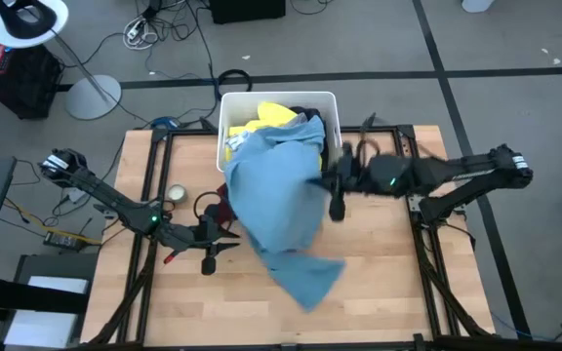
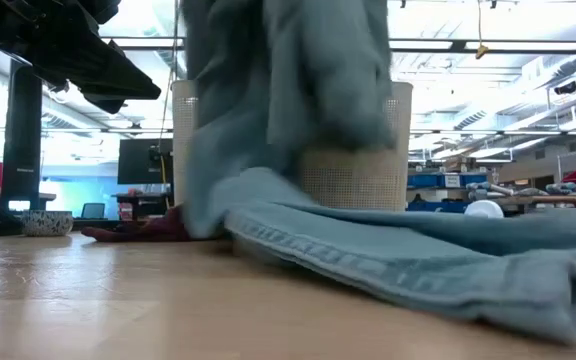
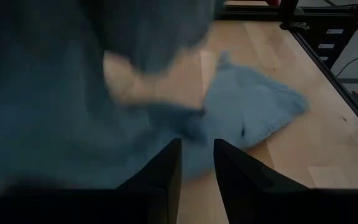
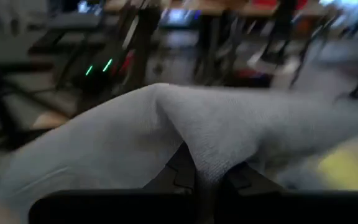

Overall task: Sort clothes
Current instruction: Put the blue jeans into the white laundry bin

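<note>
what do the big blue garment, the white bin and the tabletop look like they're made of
Blue garment: soft knit fabric, matte, likely a sweatshirt type; it drapes in folds, with a ribbed hem visible in the low view.
White bin: probably rigid plastic; thin straight walls, with a fine perforated mesh pattern in the low view.
Tabletop: light wood planks, smooth with a slight sheen; grain and seams are visible.

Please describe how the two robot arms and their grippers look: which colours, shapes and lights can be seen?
Both arms are dark, slim and jointed. The left arm shows a small green light near its wrist, and its left gripper has two flat black fingers that taper towards the tips. The right arm also carries a green light; its right gripper has blocky black fingers.
</note>
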You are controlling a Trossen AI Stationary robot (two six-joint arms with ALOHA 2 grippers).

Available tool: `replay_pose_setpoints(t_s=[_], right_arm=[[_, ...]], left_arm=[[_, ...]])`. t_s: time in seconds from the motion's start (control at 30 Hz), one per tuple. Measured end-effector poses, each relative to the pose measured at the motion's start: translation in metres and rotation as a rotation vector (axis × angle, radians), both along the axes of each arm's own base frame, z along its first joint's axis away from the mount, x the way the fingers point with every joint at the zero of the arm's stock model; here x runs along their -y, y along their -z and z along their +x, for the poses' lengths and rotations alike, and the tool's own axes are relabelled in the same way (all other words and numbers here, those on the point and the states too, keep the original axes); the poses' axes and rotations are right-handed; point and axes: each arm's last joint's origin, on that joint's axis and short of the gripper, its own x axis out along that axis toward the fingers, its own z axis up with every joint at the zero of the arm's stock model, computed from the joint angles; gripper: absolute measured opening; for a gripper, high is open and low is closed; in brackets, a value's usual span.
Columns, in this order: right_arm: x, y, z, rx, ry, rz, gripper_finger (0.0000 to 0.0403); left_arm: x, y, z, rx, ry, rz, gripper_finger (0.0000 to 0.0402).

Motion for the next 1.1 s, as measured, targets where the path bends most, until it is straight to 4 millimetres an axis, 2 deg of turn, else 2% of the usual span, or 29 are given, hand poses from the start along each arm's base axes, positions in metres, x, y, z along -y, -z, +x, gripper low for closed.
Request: replay_pose_setpoints(t_s=[0.17, 0.37, 0.47, 0.6, 0.67, 0.73, 0.97, 1.1], right_arm=[[0.029, -0.050, -0.004, 0.080, 0.100, -0.128, 0.0018], [0.067, -0.097, 0.014, 0.144, 0.161, -0.273, 0.0018], [0.090, -0.109, 0.034, 0.149, 0.152, -0.329, 0.0018], [0.124, -0.116, 0.059, 0.134, 0.210, -0.387, 0.0017], [0.139, -0.111, 0.070, 0.112, 0.232, -0.391, 0.0017], [0.152, -0.098, 0.081, 0.054, 0.247, -0.384, 0.0017], [0.191, -0.027, 0.110, -0.315, 0.297, -0.253, 0.0017], [0.202, 0.016, 0.127, -0.457, 0.191, -0.114, 0.0017]], left_arm=[[0.000, 0.000, 0.000, -0.001, 0.000, 0.000, 0.0099], [0.000, 0.000, 0.000, -0.002, 0.000, 0.001, 0.0099], [0.000, 0.000, 0.000, -0.002, -0.001, 0.002, 0.0099], [0.000, 0.000, 0.000, -0.002, 0.003, 0.009, 0.0099], [0.000, 0.000, 0.000, -0.003, 0.000, 0.024, 0.0099], [-0.001, 0.000, 0.000, 0.003, -0.010, 0.055, 0.0099], [-0.006, -0.003, 0.000, 0.043, -0.167, 0.194, 0.0099], [-0.008, -0.006, 0.001, 0.067, -0.214, 0.269, 0.0099]])
